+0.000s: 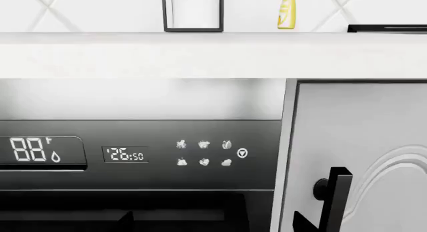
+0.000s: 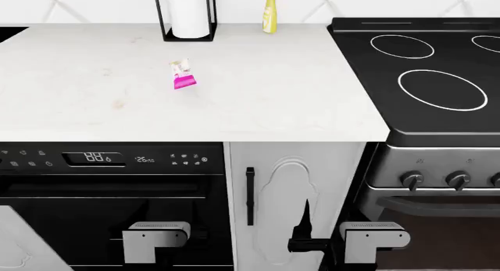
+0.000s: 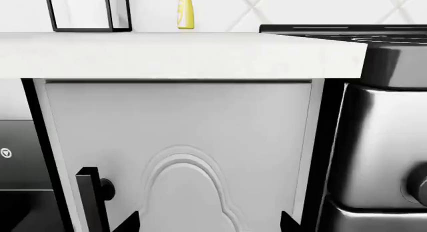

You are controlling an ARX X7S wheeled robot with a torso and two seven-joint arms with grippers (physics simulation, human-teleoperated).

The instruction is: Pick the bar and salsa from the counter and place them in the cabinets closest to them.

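1. Hands are seen at the bottom of the head view: the left hand (image 2: pixel 156 242) at lower left before the black appliance (image 2: pixel 109 212), the right hand (image 2: pixel 373 240) at lower right beside the white cabinet door (image 2: pixel 293 201). Whether their fingers are spread or pressed together cannot be told; nothing is held.
2. A black vertical handle (image 2: pixel 250 196) is fixed on the door's left edge.
3. The bar (image 2: pixel 182 75) is in the air above the bench (image 2: pixel 258 101), upper left of centre.
4. A towel holder (image 2: pixel 186 16) and a pale yellow bottle (image 2: pixel 270 14) are set at the bench's rear edge.
5. A black stovetop (image 2: pixel 422 72) is seen at upper right.
6. The salsa is the yellow bottle, seen in every view.
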